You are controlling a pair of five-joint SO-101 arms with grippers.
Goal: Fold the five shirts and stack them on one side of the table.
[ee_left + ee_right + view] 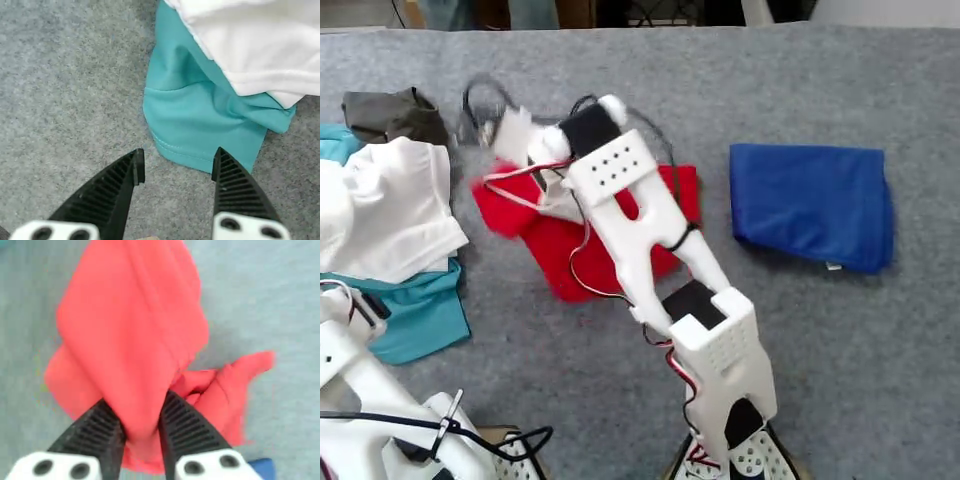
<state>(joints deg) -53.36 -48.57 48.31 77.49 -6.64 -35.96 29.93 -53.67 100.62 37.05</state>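
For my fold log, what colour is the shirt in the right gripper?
Red. The red shirt shows best in the right wrist view.

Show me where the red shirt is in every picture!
High view: the red shirt lies mid-table, partly under an arm, between the white shirt and the blue shirt.
Left wrist view: this camera faces the teal shirt under the white shirt instead.
Right wrist view: bunched up, pinched in the right gripper.
Shared landmark: the grey table cover lies under everything.
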